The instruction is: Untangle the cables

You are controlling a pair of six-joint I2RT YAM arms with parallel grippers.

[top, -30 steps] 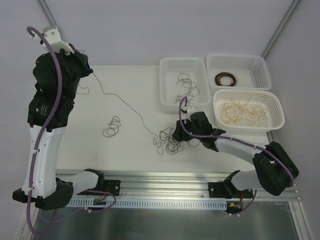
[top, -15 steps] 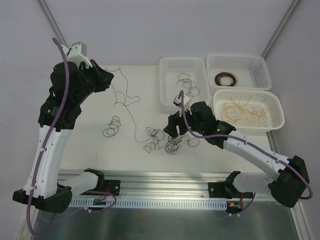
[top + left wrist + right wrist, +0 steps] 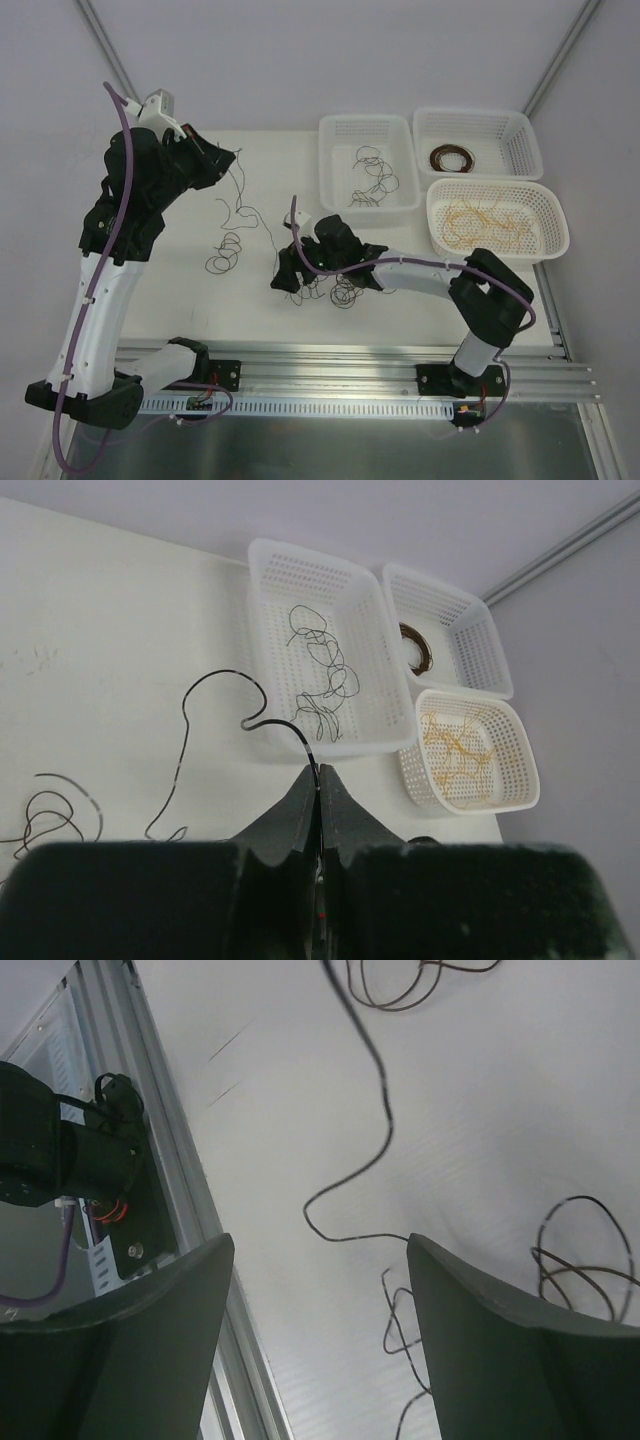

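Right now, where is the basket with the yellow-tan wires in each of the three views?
Top external: the basket with the yellow-tan wires sits at the right edge, lowest of the three baskets.
Left wrist: it is at the lower right.
Right wrist: it is not in this picture.
Shared landmark: the basket with black wires, to its left in both views that show it.
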